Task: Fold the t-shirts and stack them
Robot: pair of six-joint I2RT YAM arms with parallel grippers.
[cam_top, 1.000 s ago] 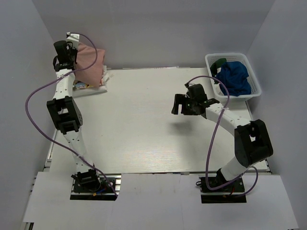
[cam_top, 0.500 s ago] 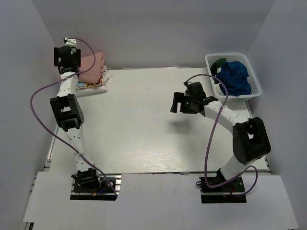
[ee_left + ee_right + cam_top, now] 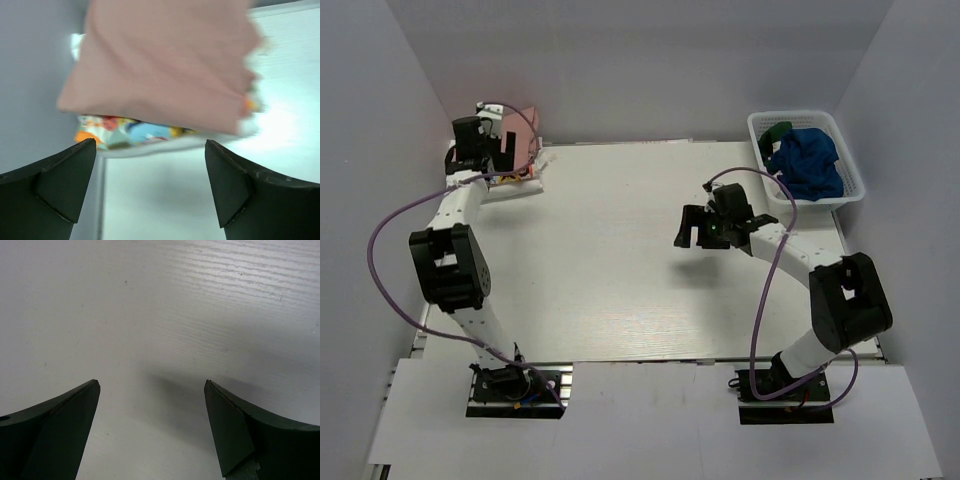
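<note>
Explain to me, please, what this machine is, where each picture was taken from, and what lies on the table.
These are two robot arms bolted at the near edge of a white table. The wide picture looks down from above and behind them. The other two come from a camera on each wrist, with the dark fingers at the bottom corners. The left end effector is open and holds nothing. In front of it, at the far left corner, a pink t-shirt sits on a white t-shirt with a colourful print. The right end effector is open over bare table. At the far right, a white basket holds a navy blue t-shirt and a dark green t-shirt.
</note>
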